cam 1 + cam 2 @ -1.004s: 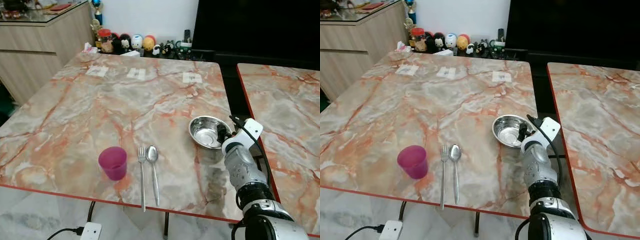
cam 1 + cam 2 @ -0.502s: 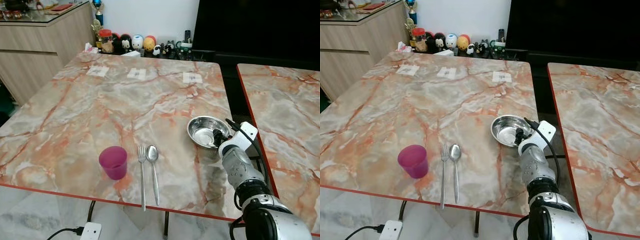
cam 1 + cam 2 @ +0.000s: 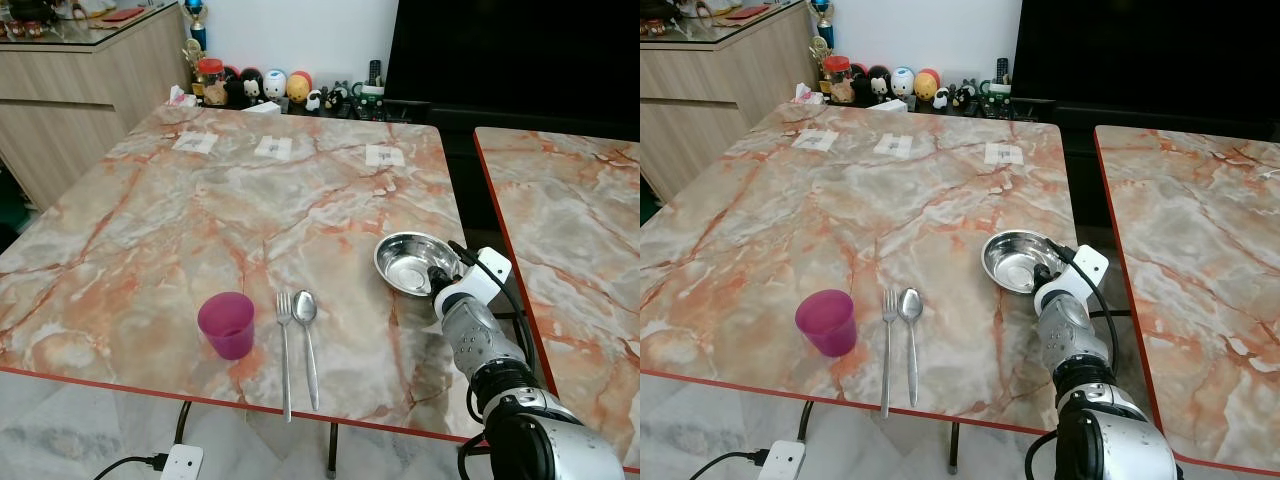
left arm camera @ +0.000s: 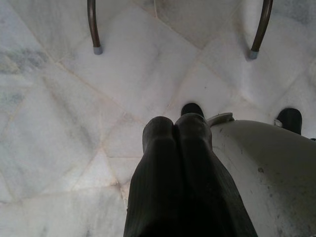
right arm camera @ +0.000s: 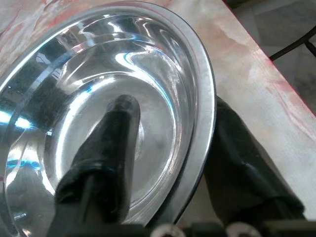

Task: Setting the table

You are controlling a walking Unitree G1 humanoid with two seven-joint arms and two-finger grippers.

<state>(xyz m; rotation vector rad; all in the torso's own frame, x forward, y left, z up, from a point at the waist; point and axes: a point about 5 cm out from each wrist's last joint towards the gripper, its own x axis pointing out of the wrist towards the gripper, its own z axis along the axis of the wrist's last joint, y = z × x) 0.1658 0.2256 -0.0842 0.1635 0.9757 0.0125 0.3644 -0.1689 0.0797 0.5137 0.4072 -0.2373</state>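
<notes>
A shiny steel bowl (image 3: 408,262) sits near the right edge of the marble table (image 3: 200,220). My right gripper (image 3: 439,273) straddles the bowl's near-right rim, with one black finger (image 5: 116,133) inside the bowl (image 5: 74,89) and the other (image 5: 237,148) outside, open around the rim. A magenta cup (image 3: 226,325) stands near the front edge, and a fork (image 3: 283,350) and a spoon (image 3: 307,340) lie side by side to its right. My left gripper (image 4: 177,123) hangs idle over the floor, fingers pressed together.
A second marble table (image 3: 570,200) stands to the right across a narrow gap. Three paper slips (image 3: 279,148) lie at the far side. Figurines and jars (image 3: 260,88) line the back wall, and a wooden cabinet (image 3: 70,90) is at far left. A power strip (image 3: 180,462) lies on the floor.
My right gripper has drawn the bowl a little to the left, and the wrist has come down and in slightly. The cup, fork and spoon have not moved.
</notes>
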